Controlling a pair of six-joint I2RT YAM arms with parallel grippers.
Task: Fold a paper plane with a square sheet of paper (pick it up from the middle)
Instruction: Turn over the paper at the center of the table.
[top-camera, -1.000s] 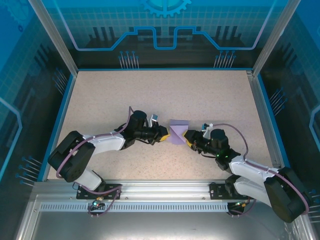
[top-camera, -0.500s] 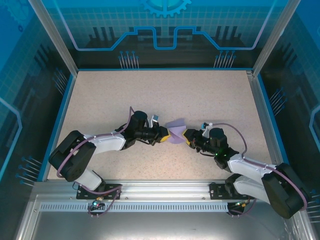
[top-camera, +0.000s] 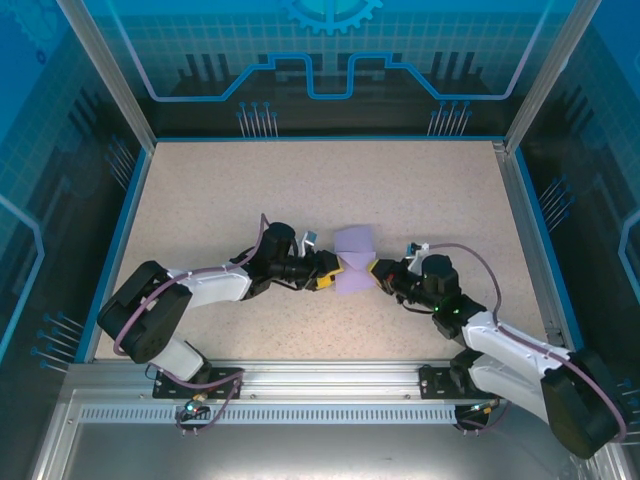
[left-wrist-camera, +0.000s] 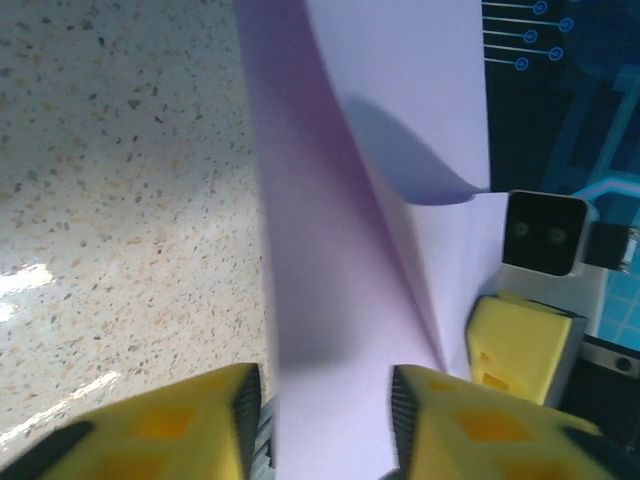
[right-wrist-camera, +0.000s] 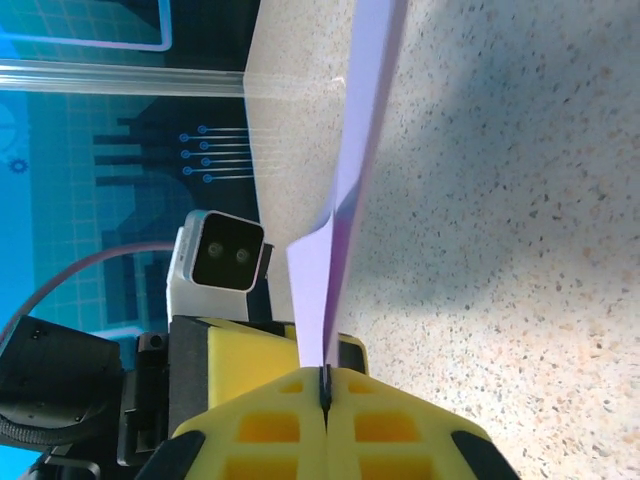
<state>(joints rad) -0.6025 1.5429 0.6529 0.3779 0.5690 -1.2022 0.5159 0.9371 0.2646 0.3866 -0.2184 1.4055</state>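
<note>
Two grippers face each other low over the middle of the table (top-camera: 220, 190), well out from its near edge. The right gripper (right-wrist-camera: 325, 400) is pinched flat on one edge of the square sheet of paper (right-wrist-camera: 345, 200), its jaws closed with only the lavender sheet between them. That grip appears to be what keeps the sheet standing on edge, off the tabletop. The left gripper (left-wrist-camera: 325, 420) straddles the opposite side with its yellow fingers (left-wrist-camera: 170, 425) parted. The paper passes between them unclamped, so this gripper probably bears no load and is placed to take a fresh hold. Beyond both grippers the sheet bows and curls, its far part leaning away from them, so the fold looks only partly formed.
</note>
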